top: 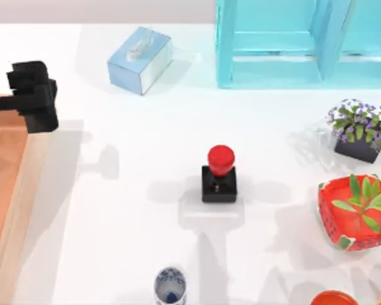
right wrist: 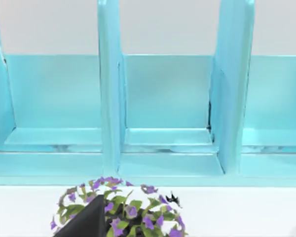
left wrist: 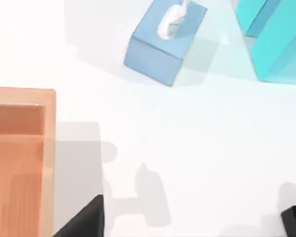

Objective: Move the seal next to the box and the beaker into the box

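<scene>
Left gripper (top: 35, 95), finger state indiscernible, hovers above the orange-brown wooden box's (top: 3, 165) far corner; red-knobbed black seal (top: 220, 175) and blue-patterned white beaker (top: 170, 284) stand apart, awaiting transfer.

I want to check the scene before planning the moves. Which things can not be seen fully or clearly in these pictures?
- Box: cut off by the top view's left edge, and partly covered by the left gripper.
- Left gripper's fingers: whether open or shut cannot be told.
- Beaker: its lower part is cut off by the top view's bottom edge.
- Right gripper: one dark finger shows at the right wrist view's edge, before the purple flower pot.
</scene>
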Tool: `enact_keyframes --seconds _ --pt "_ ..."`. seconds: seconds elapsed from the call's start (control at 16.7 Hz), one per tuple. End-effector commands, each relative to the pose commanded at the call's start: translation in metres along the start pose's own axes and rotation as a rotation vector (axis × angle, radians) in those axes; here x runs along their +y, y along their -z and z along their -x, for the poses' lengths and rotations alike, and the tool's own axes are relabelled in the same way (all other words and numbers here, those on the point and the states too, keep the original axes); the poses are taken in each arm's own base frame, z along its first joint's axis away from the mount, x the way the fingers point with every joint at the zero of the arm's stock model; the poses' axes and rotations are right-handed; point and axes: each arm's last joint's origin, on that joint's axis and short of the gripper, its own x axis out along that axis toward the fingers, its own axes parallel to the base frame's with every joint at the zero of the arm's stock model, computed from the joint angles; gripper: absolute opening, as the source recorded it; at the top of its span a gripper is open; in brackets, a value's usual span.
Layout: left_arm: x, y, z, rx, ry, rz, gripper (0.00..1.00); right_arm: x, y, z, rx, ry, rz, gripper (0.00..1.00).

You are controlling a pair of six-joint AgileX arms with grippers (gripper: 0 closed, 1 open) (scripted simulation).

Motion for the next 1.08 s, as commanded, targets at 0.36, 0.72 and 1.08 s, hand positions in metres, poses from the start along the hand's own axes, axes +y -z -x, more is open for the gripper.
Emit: enact_keyframes --seconds 0.36,0.72,1.08 --pt "-0.076 -0.068 -0.081 0.412 -0.017 0.049 1.00 0.000 0.000 0.000 0.000 0.000 0.000 1.00" --pt "-0.159 -0.055 -0.181 0.749 -0.134 0.035 1.00 0.000 0.000 0.000 0.000 0.000 0.000 1.00" --pt "-0.205 -0.009 -0.238 0.926 -0.256 0.002 1.00 0.000 0.000 0.000 0.000 0.000 0.000 1.00"
